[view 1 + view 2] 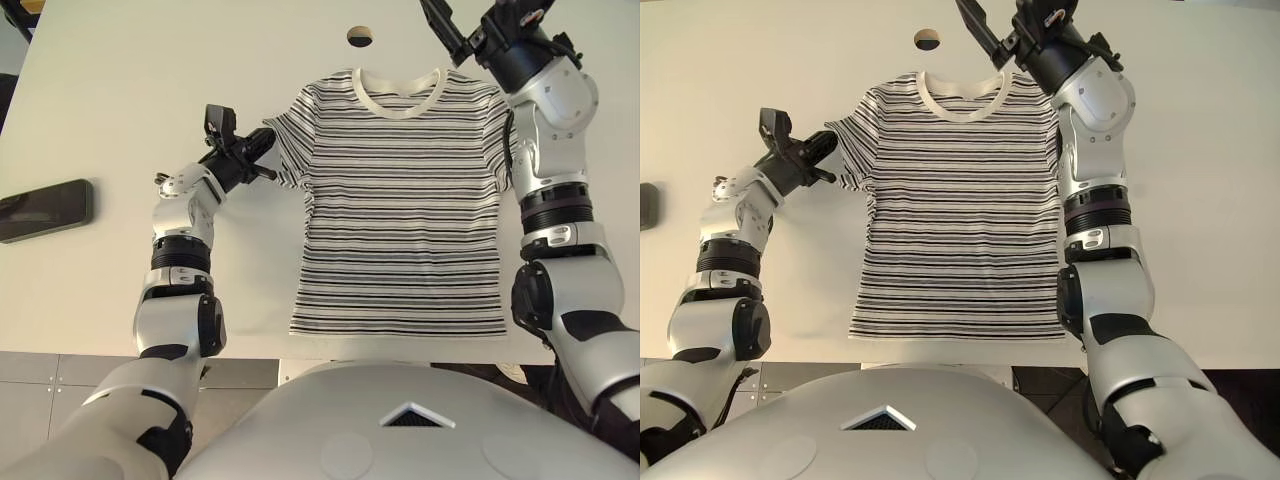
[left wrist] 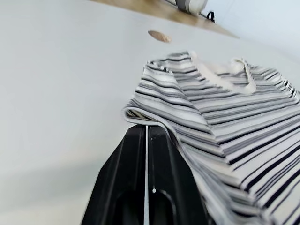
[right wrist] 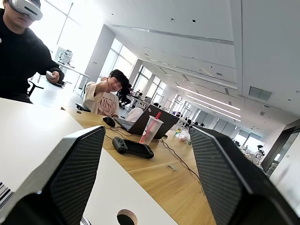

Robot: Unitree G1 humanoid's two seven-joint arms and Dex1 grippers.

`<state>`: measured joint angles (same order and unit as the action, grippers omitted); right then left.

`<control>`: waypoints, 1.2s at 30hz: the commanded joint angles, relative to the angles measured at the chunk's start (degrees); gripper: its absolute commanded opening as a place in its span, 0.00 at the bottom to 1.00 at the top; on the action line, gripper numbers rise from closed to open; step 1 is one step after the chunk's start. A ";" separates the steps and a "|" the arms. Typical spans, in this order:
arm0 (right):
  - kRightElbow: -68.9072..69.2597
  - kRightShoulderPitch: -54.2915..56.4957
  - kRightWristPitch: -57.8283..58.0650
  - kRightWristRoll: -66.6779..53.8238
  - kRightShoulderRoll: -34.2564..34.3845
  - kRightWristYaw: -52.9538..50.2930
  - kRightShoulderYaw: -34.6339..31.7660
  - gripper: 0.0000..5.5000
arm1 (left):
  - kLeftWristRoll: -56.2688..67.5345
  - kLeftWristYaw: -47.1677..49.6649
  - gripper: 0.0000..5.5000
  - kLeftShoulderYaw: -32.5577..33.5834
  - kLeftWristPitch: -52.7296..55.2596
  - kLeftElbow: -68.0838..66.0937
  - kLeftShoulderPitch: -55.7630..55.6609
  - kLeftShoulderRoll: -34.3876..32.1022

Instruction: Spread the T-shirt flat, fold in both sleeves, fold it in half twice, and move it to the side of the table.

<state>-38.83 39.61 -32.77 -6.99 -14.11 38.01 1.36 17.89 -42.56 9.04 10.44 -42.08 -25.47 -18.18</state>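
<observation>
The left tool (image 1: 268, 150) sits low over the bench (image 1: 120, 90). Its two fingers (image 2: 161, 154) are pressed together with only a thin line between them, pinched on the hem of the sleeve (image 1: 288, 145) on the robot's left. From the wrist view, the striped edge there curls up and over the fingertips, lifted a little off the surface.

The right tool (image 3: 146, 136) is held high, above the far corner of the shirt (image 1: 400, 200) near the collar (image 1: 398, 98). It is wide open with nothing between its fingers, and it points out into the room rather than down at the cloth.

The shirt itself lies flat in the middle of the bench, front up. Its white collar is toward the far side and its hem runs just along the near edge. The body looks smooth. The right arm crosses over the other sleeve and hides most of it.

Just beyond the collar there is a small round hole (image 1: 360, 36) in the bench top. Well off to the robot's left lies a dark flat slab (image 1: 45, 208), apart from the shirt.
</observation>
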 commanded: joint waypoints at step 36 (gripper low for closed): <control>0.63 -1.22 -1.05 1.87 -0.38 0.13 1.31 0.61 | -12.09 8.97 0.21 -5.96 -6.80 -10.80 -3.38 -0.91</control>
<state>-38.84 38.67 -33.50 -5.71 -14.10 37.95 2.46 6.42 -33.40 3.34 2.22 -51.40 -29.46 -19.00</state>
